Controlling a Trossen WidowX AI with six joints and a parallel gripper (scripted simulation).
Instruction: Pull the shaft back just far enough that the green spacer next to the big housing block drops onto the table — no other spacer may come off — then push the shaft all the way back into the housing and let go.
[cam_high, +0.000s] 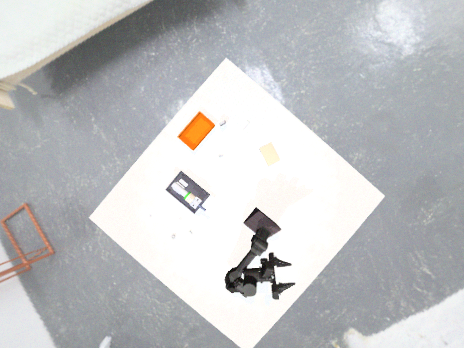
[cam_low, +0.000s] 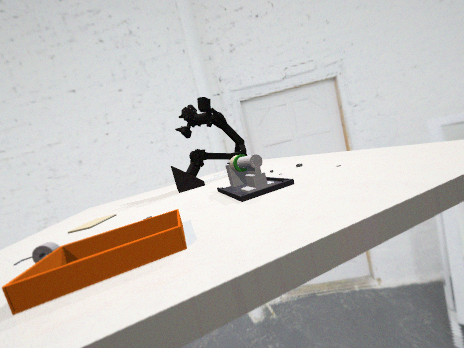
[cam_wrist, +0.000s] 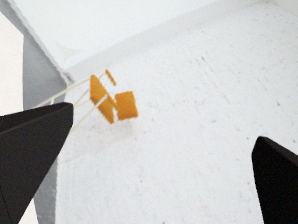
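Jaws (cam_high: 292, 274) (cam_low: 179, 123) standing released, lower centre from above. Green spacer (cam_high: 188, 196) (cam_low: 237, 163) sitting left of centre; overlong pull possibly risking extra spacers dropping.

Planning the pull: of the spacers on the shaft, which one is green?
The bright green ring-shaped spacer, encircling the shaft on the dark tray's fixture; the pale cream one beside it isn't green.

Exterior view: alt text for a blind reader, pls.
Shaft with green spacer on it, held above a dark tray. Black arm behind, gripper raised away from it. Orange bin in front, on the white table.
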